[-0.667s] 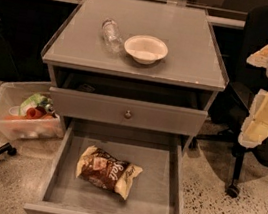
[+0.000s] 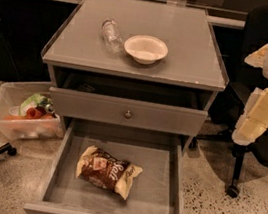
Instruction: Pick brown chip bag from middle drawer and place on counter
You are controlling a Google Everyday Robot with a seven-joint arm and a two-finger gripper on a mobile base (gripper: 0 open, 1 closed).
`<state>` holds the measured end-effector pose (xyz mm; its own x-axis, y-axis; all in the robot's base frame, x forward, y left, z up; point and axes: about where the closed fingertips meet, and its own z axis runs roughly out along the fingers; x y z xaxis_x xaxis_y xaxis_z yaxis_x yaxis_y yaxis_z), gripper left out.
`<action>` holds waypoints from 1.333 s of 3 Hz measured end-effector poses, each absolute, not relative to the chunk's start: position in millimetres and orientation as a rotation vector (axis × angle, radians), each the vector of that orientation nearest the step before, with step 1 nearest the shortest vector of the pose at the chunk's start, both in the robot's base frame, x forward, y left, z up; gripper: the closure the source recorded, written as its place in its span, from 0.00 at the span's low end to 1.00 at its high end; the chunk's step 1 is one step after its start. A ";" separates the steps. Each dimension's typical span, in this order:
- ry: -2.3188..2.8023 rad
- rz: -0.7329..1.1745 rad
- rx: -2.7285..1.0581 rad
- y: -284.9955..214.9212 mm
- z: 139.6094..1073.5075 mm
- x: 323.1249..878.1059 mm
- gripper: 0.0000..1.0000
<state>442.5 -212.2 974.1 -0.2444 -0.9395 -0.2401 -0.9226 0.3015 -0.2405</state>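
— Where's the gripper (image 2: 245,133)?
— Far right, beside the counter (image 2: 192,57), well clear of it. It's spread open.
— The brown chip bag (image 2: 107,170)?
— Lying in the middle drawer (image 2: 158,196).

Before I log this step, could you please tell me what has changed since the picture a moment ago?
Only the gripper has moved slightly. The gripper hangs to the right of the cabinet, clear of the open middle drawer, where the brown chip bag lies untouched. The bowl and the bottle sit on the counter as before.
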 end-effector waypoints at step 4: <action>2.308 0.289 -1.388 -111.1 788.8 430.0 0.00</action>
